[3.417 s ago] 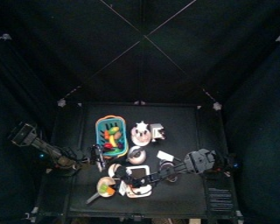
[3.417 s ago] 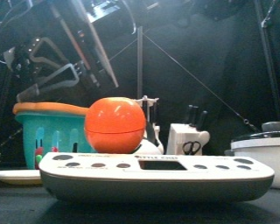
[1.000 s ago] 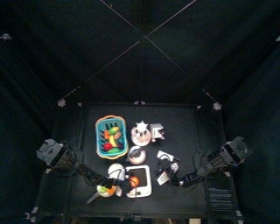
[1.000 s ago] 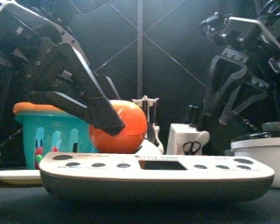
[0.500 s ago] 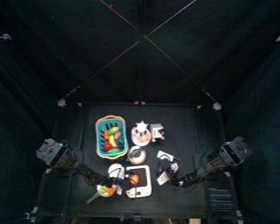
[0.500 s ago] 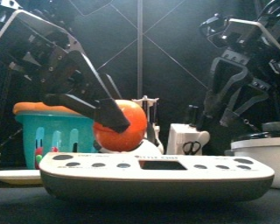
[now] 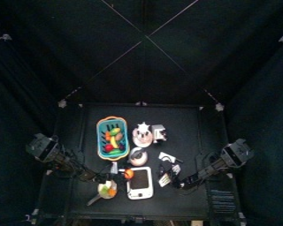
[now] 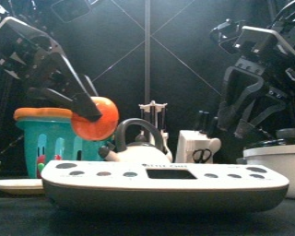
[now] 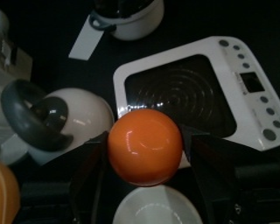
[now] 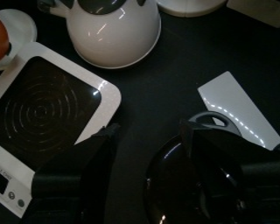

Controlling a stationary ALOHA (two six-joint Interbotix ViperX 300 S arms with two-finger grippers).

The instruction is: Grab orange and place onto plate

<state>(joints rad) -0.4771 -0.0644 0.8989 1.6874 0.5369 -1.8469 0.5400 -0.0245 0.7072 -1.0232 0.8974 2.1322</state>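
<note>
I see the orange (image 9: 146, 145), a smooth bright ball, held up off the table between my left gripper's (image 9: 149, 166) jaws. The white plate (image 9: 157, 207) sits just to the left of it, as far as I can judge.

Glossy smooth plastic orange (image 9: 147, 144); matt white plastic cooktop (image 9: 206, 80); shiny white kettle (image 10: 111, 33).

Curtains (image 7: 141, 53): black, closing all sides
Table (image 7: 215, 141): small, black, cluttered
Light: dim, faint glints on the curtain seams
</note>
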